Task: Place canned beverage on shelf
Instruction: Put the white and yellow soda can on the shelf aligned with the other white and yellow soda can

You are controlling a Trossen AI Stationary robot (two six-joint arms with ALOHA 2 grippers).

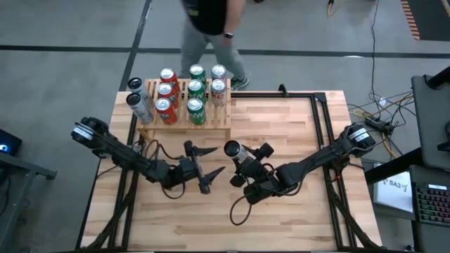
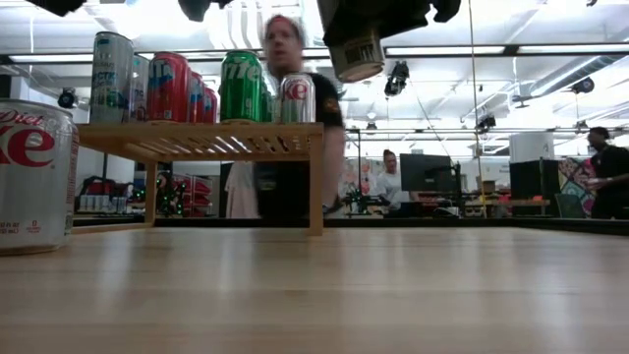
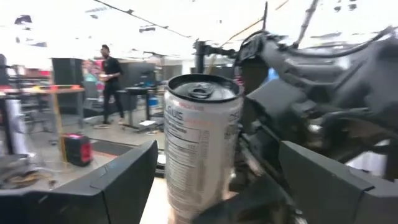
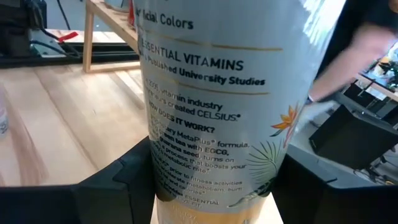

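Observation:
A tall white can (image 1: 234,150) is in my right gripper (image 1: 244,163), held above the table's middle; it fills the right wrist view (image 4: 217,112), and its bottom end shows at the top of the low view (image 2: 356,54). My left gripper (image 1: 209,163) is open just left of the can and touches nothing; the can stands beyond its spread fingers in the left wrist view (image 3: 202,143). The light-wood slatted shelf (image 1: 214,121) stands at the far left on its legs and carries several red, green and silver cans (image 1: 181,93) upright on its top. My right gripper pinches the can's side wall (image 4: 165,180) between its two fingers, one on each opposite side. The fingers come about level from the table's right side and lie across the can. The can is roughly upright and lifted clear of the table.
Two silver cans (image 1: 138,98) stand at the shelf's left end. A Diet Coke can (image 2: 31,177) stands on the table close to the low camera. A person (image 1: 211,28) stands just beyond the far edge. Bare wood lies near and right of the shelf.

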